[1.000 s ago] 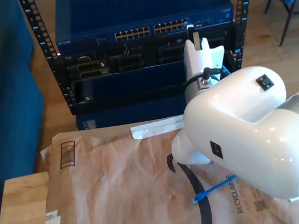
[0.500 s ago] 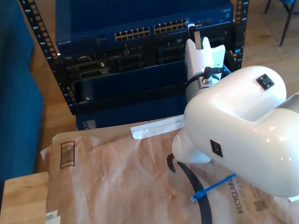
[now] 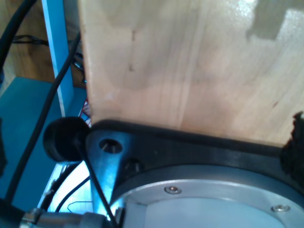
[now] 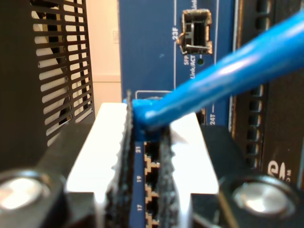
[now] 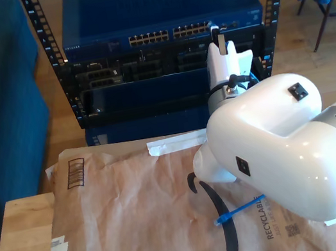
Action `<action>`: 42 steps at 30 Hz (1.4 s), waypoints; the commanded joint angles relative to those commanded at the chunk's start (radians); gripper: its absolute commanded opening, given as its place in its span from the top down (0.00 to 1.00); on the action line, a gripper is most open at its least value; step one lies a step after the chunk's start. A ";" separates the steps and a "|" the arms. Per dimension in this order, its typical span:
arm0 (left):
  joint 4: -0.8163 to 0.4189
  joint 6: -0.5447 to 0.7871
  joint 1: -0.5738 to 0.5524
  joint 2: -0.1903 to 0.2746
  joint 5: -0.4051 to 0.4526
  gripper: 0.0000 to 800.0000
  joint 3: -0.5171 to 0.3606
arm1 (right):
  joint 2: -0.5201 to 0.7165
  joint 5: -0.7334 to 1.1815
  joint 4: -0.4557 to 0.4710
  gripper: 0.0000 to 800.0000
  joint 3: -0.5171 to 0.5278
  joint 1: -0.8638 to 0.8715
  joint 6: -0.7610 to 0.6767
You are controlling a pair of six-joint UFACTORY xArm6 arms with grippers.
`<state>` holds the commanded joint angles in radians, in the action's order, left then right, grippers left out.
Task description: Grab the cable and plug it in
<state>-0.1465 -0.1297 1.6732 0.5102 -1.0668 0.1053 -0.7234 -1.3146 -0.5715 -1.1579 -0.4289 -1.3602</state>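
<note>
My second gripper (image 4: 145, 156) is clamped on the cable (image 4: 223, 78): the bright-blue boot end sits pinched between the two white fingers (image 4: 107, 142), and the cord runs up and away from the jaws. Directly beyond the fingertips lies the blue switch (image 4: 152, 47) front, with port numbers 17, 19 and 21 and a row of sockets visible in the gap between the pads. Whether the plug is seated in a socket cannot be told.

In the exterior view, my second gripper (image 5: 219, 43) is raised to the switch (image 5: 154, 11) in the rack (image 5: 43, 43), near the end of the port row toward the exterior view's right. The cable (image 5: 238, 212) has its free end lying on the brown paper (image 5: 138, 215) covering the bench (image 5: 24, 235), emerging from under the white arm (image 5: 276, 145).

The first wrist view faces a pale wooden surface (image 3: 190, 66) and a black bracket (image 3: 190, 147); my first gripper is released.
</note>
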 joint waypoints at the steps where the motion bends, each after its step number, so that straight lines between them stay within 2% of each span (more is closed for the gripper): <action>1: 0.000 0.000 0.000 0.000 0.000 0.00 0.000 | 0.000 0.002 0.002 1.00 -0.002 0.000 0.000; 31: 0.000 0.000 0.000 0.000 0.000 0.00 0.000 | -0.006 0.003 0.002 1.00 -0.014 -0.002 -0.002; 42: 0.000 0.000 0.000 0.000 0.000 0.00 0.000 | -0.044 0.032 0.003 1.00 -0.077 0.003 0.002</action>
<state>-0.1465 -0.1297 1.6732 0.5102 -1.0668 0.1053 -0.7679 -1.2823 -0.5685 -1.2346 -0.4258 -1.3587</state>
